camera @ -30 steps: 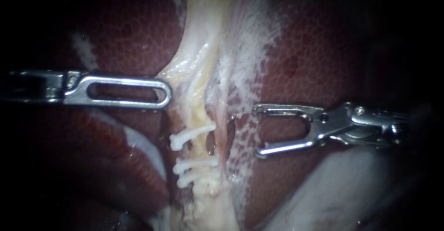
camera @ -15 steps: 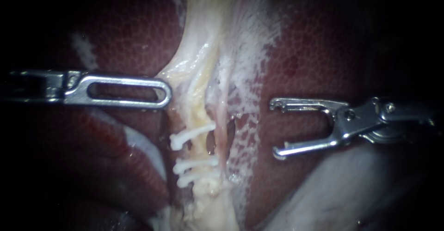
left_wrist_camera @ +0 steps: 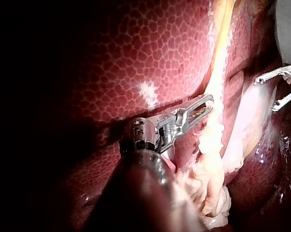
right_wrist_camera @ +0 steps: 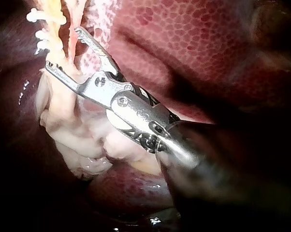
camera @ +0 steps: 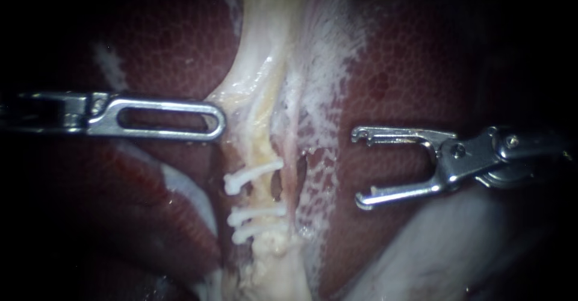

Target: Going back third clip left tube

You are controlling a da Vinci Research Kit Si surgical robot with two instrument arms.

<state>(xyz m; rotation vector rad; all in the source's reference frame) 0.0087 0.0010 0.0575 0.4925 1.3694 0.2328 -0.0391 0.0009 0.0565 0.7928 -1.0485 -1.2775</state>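
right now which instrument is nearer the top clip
Left. The left instrument ends just above the top clip, beside the tube; the right instrument, jaws open, stands off across pale tissue.

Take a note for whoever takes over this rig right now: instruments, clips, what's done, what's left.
The left instrument: tip at the pale tissue beside the left tube; hold unclear.
The right instrument: jaws open, empty, over the liver, apart from the left tube.
Done: three white clips sit across the left tube.
Left: probably only drawing the right instrument clear.
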